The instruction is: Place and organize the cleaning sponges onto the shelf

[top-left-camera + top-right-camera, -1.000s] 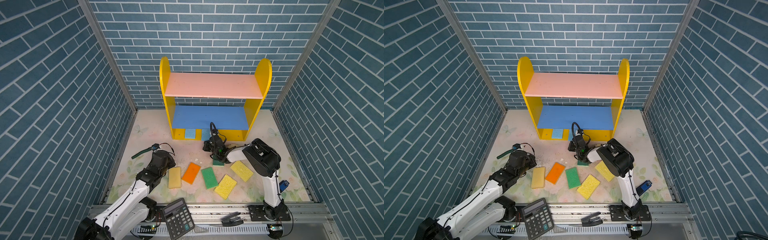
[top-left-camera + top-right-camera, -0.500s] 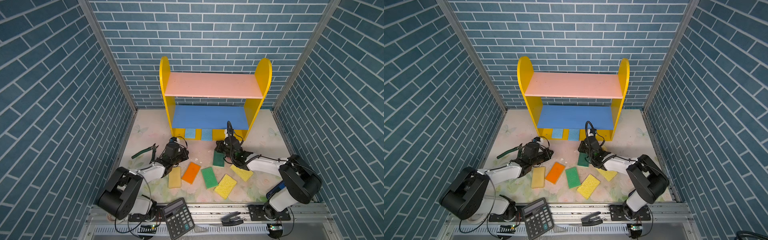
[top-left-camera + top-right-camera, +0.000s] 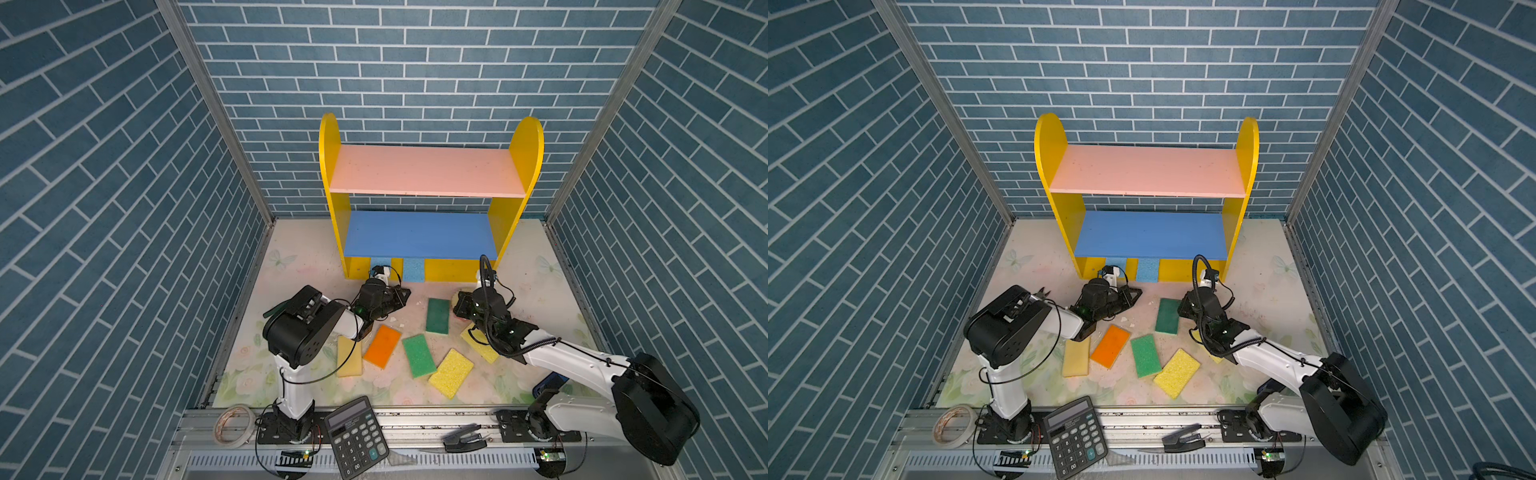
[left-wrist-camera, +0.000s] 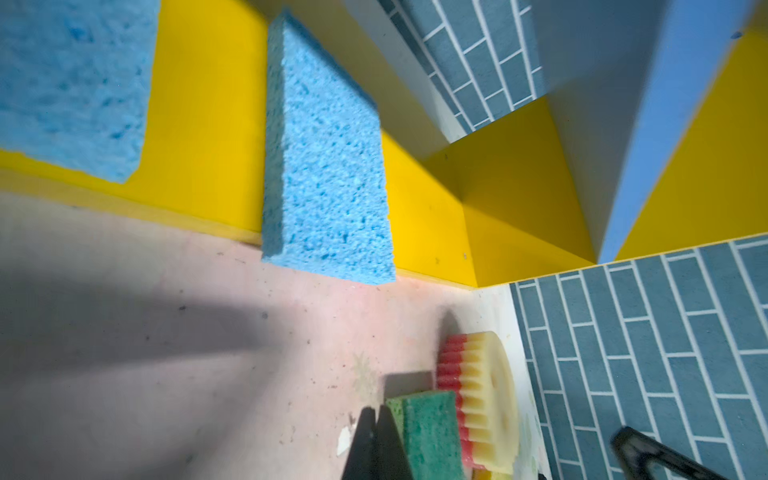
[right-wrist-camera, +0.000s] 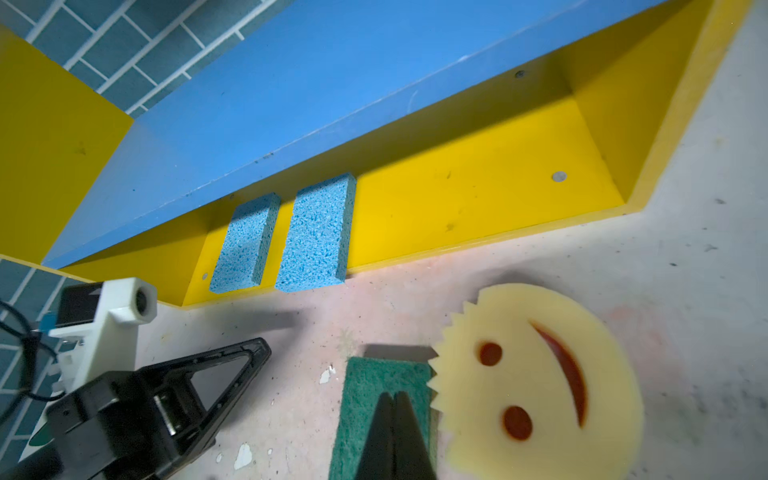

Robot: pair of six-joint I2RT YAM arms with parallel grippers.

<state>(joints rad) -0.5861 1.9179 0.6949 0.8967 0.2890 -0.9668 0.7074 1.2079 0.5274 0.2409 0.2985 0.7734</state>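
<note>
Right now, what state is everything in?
left gripper: shut, empty.
right gripper: shut, empty.
light blue sponges: lying on shelf base.
smiley sponge: face up on table.
dark green sponge: flat on table.
pink board: bare.
blue board: bare.

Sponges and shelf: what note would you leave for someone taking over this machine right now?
Both shut, empty: left gripper near the shelf front, right gripper above the dark green sponge.
Done: two light blue sponges lie on the yellow base.
Left: seven on the table: dark green sponge, smiley sponge, orange sponge, pale yellow sponge, green sponge, two yellow sponges.
The pink board and blue board hold none.
</note>
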